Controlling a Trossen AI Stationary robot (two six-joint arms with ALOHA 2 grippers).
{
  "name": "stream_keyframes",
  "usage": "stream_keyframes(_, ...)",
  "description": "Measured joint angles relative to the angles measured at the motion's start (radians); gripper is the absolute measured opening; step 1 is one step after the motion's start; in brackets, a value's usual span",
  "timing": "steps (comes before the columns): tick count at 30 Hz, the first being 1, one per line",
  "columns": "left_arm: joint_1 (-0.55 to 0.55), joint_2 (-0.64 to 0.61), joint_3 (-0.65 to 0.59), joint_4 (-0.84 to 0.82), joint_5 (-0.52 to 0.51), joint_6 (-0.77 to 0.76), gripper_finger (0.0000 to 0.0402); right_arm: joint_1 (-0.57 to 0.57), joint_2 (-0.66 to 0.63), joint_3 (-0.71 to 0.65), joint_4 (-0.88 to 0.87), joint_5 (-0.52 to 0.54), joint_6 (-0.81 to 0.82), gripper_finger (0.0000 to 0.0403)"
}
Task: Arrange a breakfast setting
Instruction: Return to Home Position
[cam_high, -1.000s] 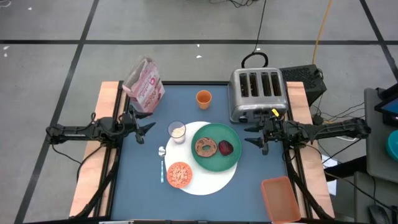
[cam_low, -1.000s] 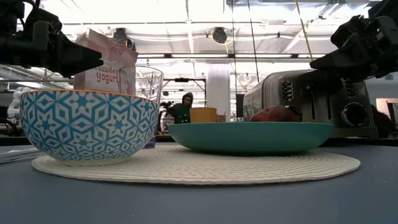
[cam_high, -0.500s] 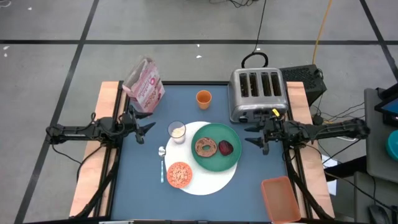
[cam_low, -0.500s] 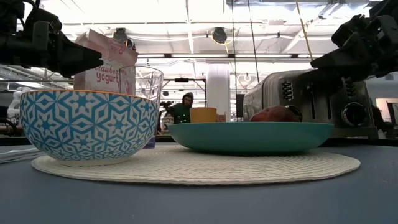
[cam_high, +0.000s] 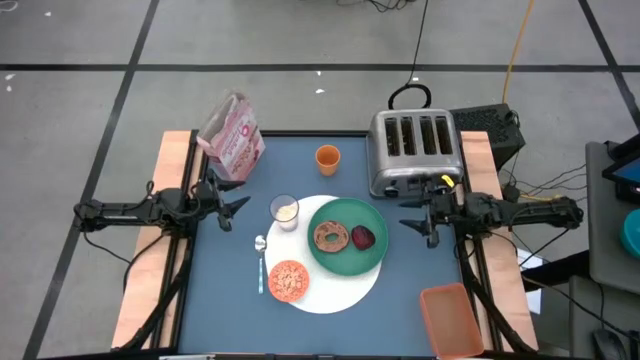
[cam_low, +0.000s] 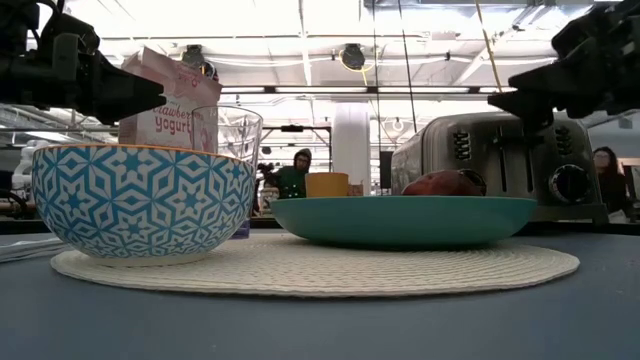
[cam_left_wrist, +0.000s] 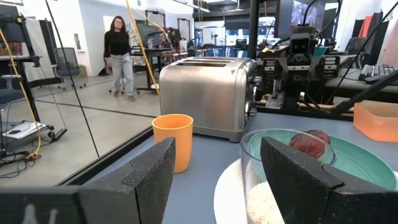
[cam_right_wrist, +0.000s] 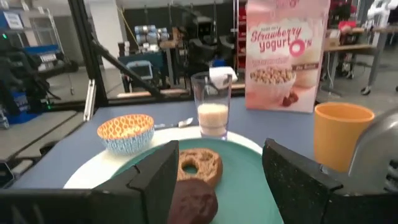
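Note:
A round white mat (cam_high: 335, 290) lies on the blue table. On it rest a green plate (cam_high: 345, 258) with a bagel (cam_high: 329, 236) and dark red food (cam_high: 362, 237), a small bowl (cam_high: 288, 281) of cereal, orange inside and patterned blue outside (cam_low: 140, 200), and a milk glass (cam_high: 285, 211). A silver spoon (cam_high: 261, 262) lies left of the bowl. An orange cup (cam_high: 327, 158) stands at the far middle. My left gripper (cam_high: 236, 212) hovers open at the table's left edge. My right gripper (cam_high: 404, 213) hovers open at the right edge, in front of the toaster. Neither touches anything.
A silver four-slot toaster (cam_high: 413, 150) stands at the far right. At the far left is a pink cereal box (cam_high: 232, 137). An orange container (cam_high: 450, 318) sits at the near right corner. A person (cam_left_wrist: 119, 56) walks in the room beyond the table.
My right gripper has rolled a little at the wrist, so that its fingers now stand more level in the low view. It has drawn slightly back toward the table's right edge. It stays open.

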Motion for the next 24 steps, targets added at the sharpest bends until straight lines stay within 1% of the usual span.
stream_keyframes(2, 0.000, 0.000, 0.000, 0.000, 0.000, 0.000, 0.0241, 0.000, -0.025, 0.000, -0.002, 0.000, -0.005, 0.0222)
stream_keyframes(5, 0.000, 0.000, 0.000, 0.000, 0.000, 0.000, 0.0241, 0.000, -0.061, 0.000, -0.003, 0.000, -0.064, 0.0222)
stream_keyframes(9, 0.000, 0.000, 0.000, 0.000, 0.000, 0.000, 0.0241, 0.000, -0.064, 0.000, -0.005, 0.001, -0.149, 0.0222)
stream_keyframes(24, 0.000, 0.000, 0.000, 0.000, 0.000, 0.000, 0.0241, 0.000, -0.060, 0.000, -0.005, 0.001, -0.150, 0.0222)
